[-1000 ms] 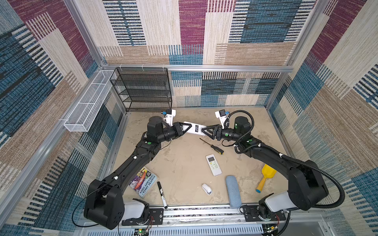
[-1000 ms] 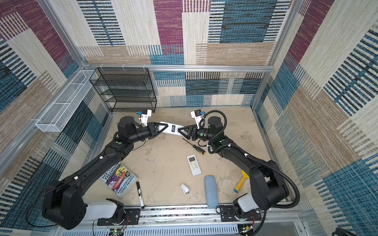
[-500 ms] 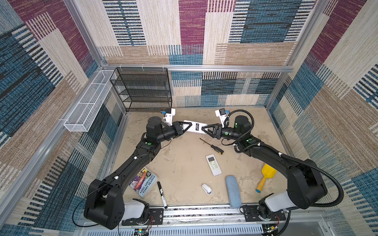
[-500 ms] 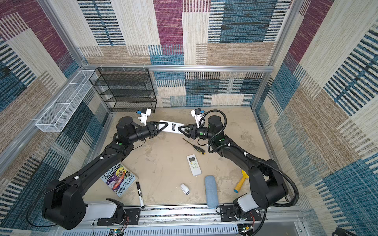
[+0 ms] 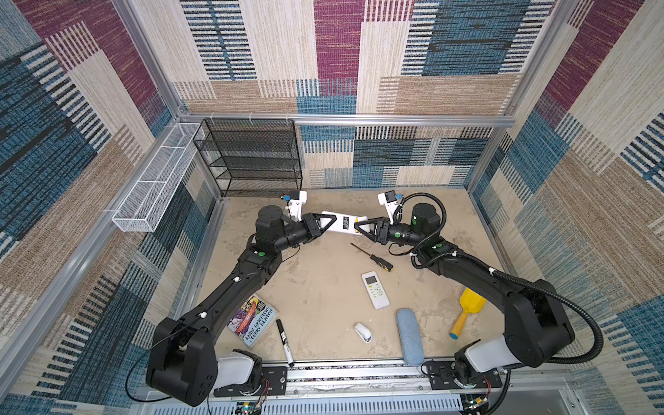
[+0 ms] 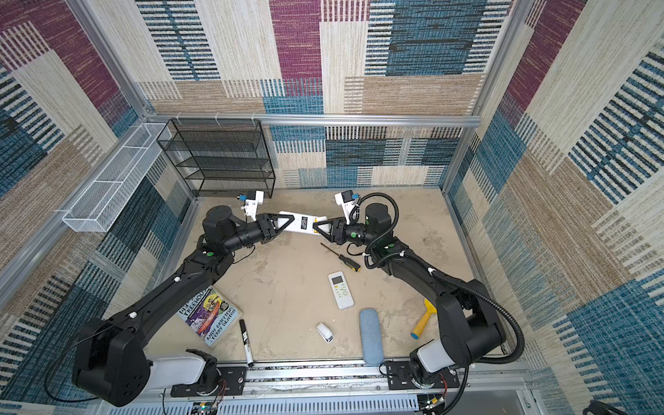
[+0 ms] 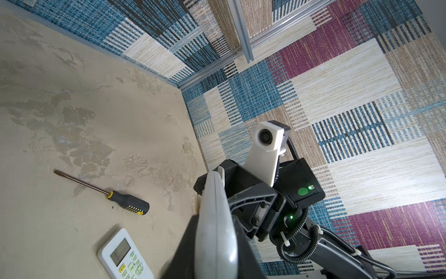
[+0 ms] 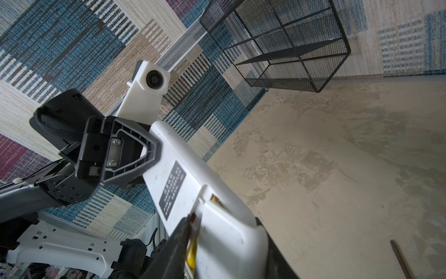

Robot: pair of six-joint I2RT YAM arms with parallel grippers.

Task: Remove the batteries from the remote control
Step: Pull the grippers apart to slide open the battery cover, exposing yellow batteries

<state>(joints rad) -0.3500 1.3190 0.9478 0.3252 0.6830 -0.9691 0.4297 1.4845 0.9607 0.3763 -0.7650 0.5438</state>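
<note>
Remote control (image 5: 341, 224) held above the tabletop (image 5: 323, 287), my left gripper (image 5: 323, 224) clamped on one end, my right gripper (image 5: 360, 227) pinching the opposite end, yellow battery (image 8: 192, 256) exposed there.

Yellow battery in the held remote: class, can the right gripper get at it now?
Probably not yet: the right gripper grips that end of the remote, whose white shell hides all but a sliver of the battery.
</note>
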